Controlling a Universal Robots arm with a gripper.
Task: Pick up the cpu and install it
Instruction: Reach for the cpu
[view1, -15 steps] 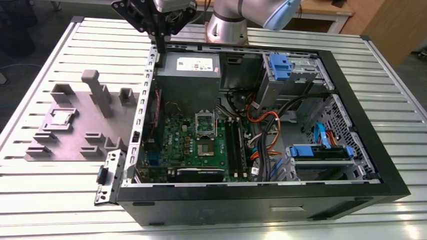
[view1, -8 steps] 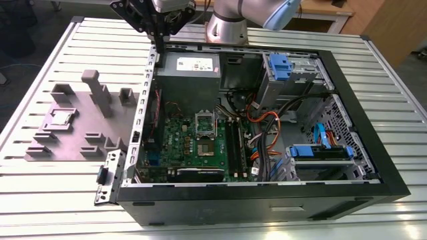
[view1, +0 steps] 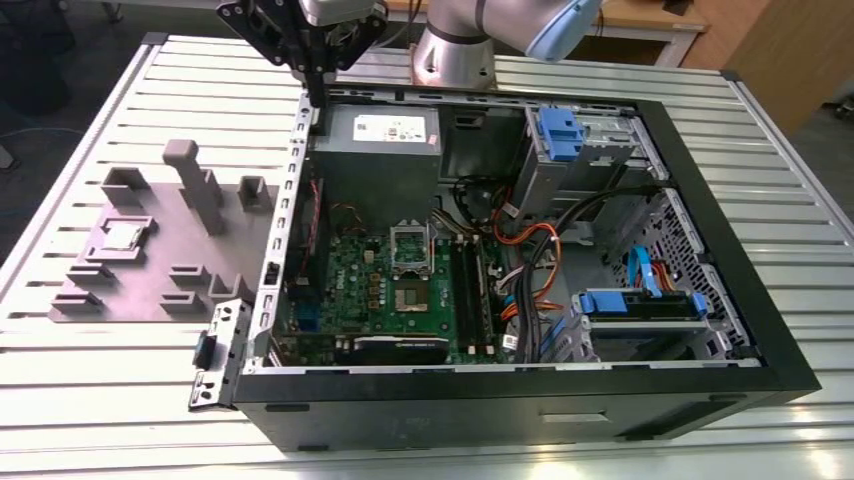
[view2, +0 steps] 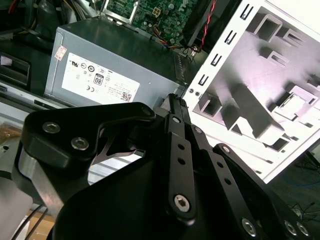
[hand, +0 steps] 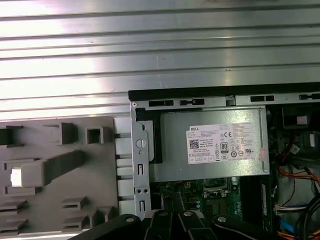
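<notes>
The claw (view1: 318, 88) is hanging above the rear edge of the computer case (view1: 534, 410); its fingers are pressing together and gripping nothing; the cpu (view1: 123, 236) is lying in a square pocket of the grey tray (view1: 160, 300), on the counter (view1: 134, 400) beside the case, at the exterior view's left; I am judging it light, stiff and thin, with a delicate underside; gripping two opposite edges, level, is looking safest.
</notes>
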